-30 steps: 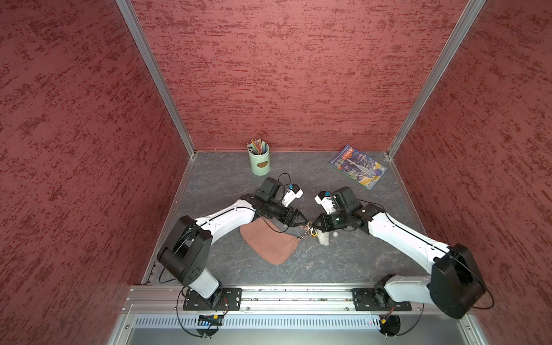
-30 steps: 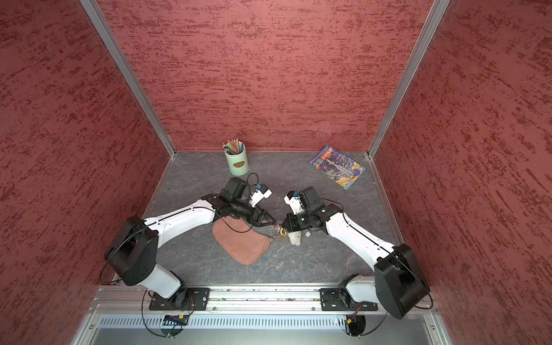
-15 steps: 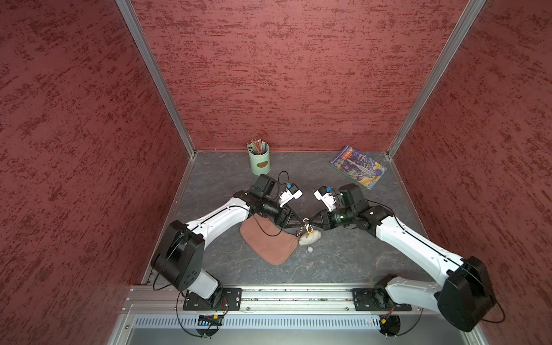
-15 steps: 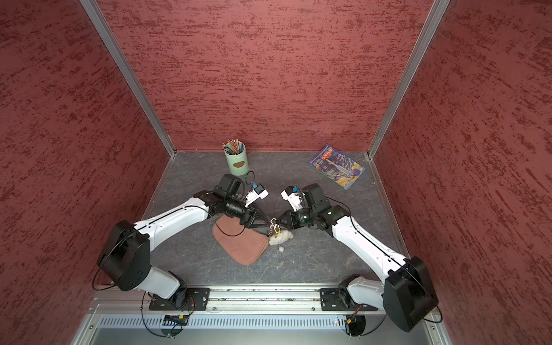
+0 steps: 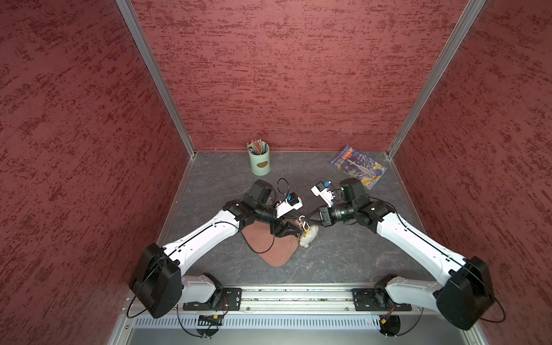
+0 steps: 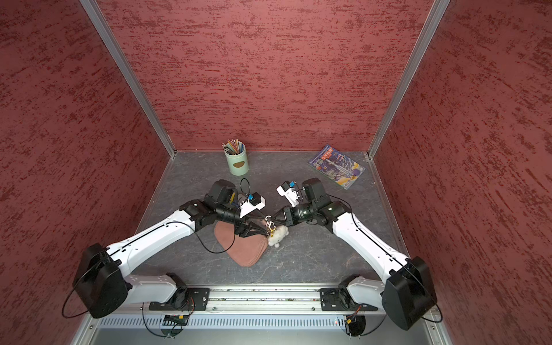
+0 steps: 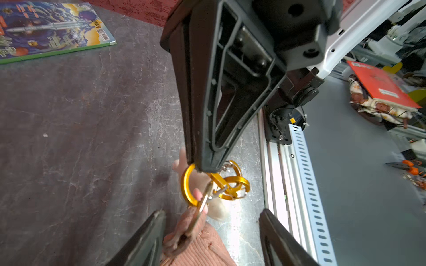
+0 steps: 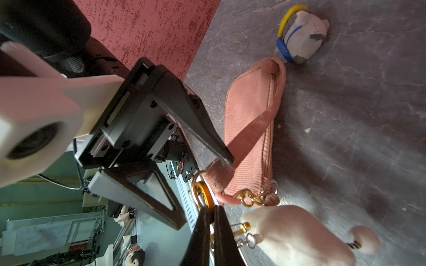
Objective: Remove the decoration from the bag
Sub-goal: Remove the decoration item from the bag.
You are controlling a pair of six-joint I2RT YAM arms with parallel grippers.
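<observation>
While right gripper clamps tight on the gold clip, left gripper stands wide astride the strap of the bag, presumably bracing it; decoration hangs from the clip just beside, not yet unhooked.

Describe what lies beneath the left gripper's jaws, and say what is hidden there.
The dusty-pink ribbed fabric bag lies beneath the left gripper, its pink strap loop between the open jaws. In both top views the gripper covers the bag's far end.
</observation>
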